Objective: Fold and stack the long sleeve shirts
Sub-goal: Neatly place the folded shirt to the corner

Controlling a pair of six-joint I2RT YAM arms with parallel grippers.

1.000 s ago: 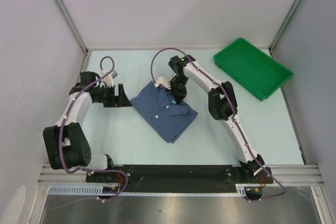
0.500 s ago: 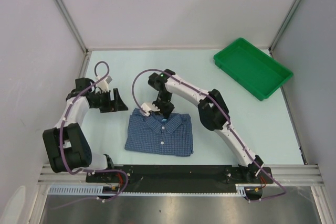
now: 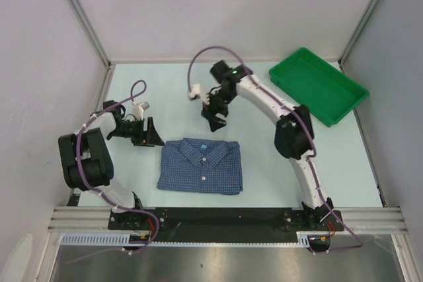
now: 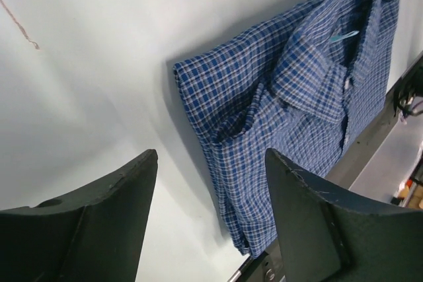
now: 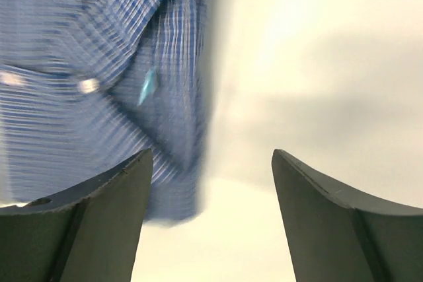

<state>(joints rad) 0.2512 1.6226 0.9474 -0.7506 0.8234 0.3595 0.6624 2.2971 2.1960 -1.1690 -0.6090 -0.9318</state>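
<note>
A blue checked long sleeve shirt (image 3: 201,166) lies folded flat near the table's front, collar toward the back. The same shirt (image 4: 297,97) fills the upper right of the left wrist view, and the shirt (image 5: 99,84) shows blurred at the left of the right wrist view. My left gripper (image 3: 153,135) hovers just left of the shirt's back-left corner, jaws open and empty. My right gripper (image 3: 215,118) hangs above the table behind the collar, open with nothing between its fingers (image 5: 99,222).
A green plastic tray (image 3: 317,85) sits at the back right corner. Grey walls close in the table on three sides. A black rail (image 3: 225,219) with the arm bases runs along the near edge.
The right gripper brought the shirt down toward the front and squared it, then let go, opened and pulled back behind the collar. The left gripper edged closer to the shirt.
</note>
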